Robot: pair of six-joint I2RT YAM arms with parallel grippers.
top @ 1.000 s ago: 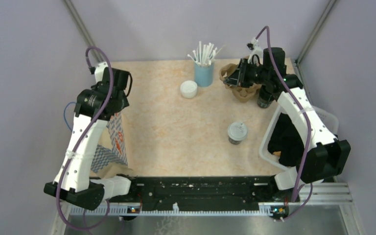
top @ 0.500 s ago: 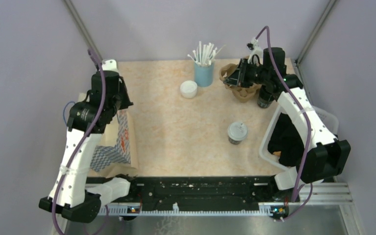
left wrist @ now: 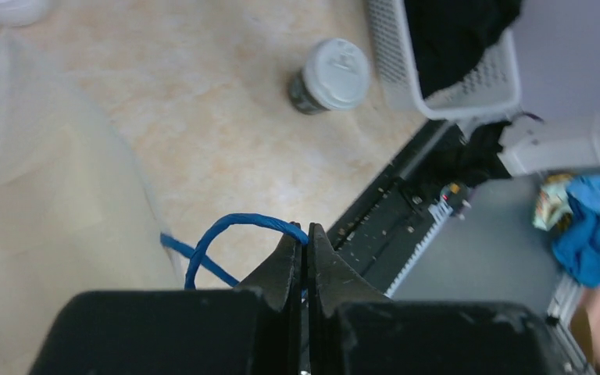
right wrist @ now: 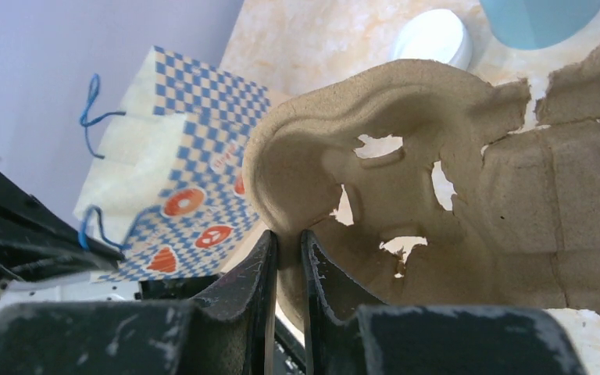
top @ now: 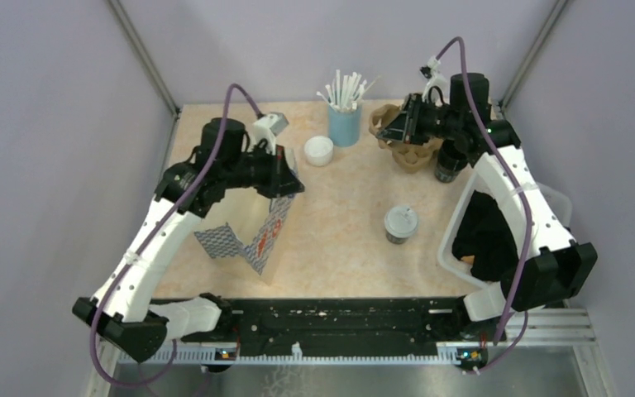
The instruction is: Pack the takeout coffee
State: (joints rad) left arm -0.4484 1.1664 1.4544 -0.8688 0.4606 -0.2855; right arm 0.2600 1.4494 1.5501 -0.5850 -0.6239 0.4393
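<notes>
- The left gripper (left wrist: 306, 238) is squeezed all the way shut on the thin blue handle (left wrist: 223, 228) of the paper bag (top: 269, 236).
- It holds the bag up by that handle. The bag stands on the table with its top open, I think so that things can go inside.
- The right gripper (right wrist: 286, 238) is almost shut. Its two fingers pinch the edge of the brown cardboard cup carrier (right wrist: 453, 180) at the back of the table.
- I cannot tell if the carrier is lifted off the table.
- The takeout coffee (top: 400, 224) stands by itself on the table with its white lid on. It is between the bag and the white basket (top: 455, 219). No gripper touches it.
- A spare white lid (top: 318, 150) and a light-blue cup of straws (top: 345, 124) sit at the back, out of the way.
- My guess is that the coffee must go in the carrier, and then into the bag.
- The bag looks thin and floppy, so it may flop over if the handle is let go.
</notes>
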